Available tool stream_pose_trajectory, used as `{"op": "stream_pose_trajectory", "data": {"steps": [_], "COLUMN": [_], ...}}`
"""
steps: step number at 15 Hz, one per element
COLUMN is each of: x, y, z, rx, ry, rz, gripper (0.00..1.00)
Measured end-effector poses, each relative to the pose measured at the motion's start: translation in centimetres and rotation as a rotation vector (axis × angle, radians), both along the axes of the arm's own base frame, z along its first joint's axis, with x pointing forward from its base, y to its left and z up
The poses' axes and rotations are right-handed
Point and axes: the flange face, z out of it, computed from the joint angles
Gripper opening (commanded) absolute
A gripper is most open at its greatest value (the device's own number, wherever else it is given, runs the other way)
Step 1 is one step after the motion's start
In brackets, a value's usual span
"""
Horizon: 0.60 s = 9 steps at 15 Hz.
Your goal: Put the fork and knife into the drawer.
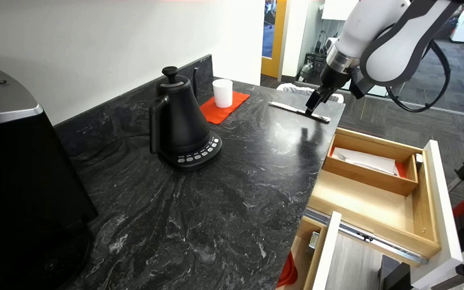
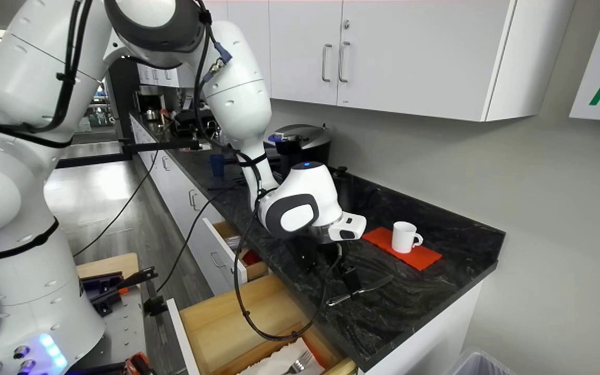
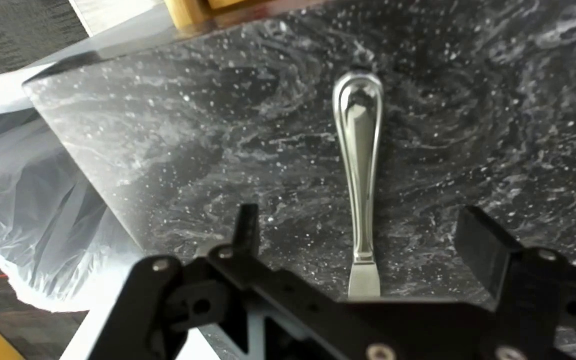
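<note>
On the black, white-veined stone counter (image 3: 193,150), the slim silver metal knife (image 3: 360,170) lies centred on the gap of the wide-parted, empty, two-fingered black tool (image 3: 359,225), its long axis crosswise to the closing line, though tool height is hard to judge.

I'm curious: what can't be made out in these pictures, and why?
Knife: in the wrist view, the gripper hides most of its blade.
Fork: in an exterior view, the bottom edge cuts its handle short.
Kettle: in an exterior view, the robot arm hides part of it.
Mug: in both exterior views, its wall hides the bottom inside.
</note>
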Motion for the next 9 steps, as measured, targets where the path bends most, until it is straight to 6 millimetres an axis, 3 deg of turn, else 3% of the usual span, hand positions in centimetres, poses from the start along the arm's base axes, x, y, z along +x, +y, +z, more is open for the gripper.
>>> {"op": "stream_pose_trajectory", "data": {"steps": [1,3,9], "x": [0.3,0.9,1.8], "y": [-0.1,-0.3,-0.7], "z": [-0.3,-1.0,-2.0], "rx": [-0.001,-0.003,0.005], "ry": [-0.001,0.000,-0.005], "rz": [-0.003,-0.007,-0.014], "gripper": [0.73,0.70,0.31]}}
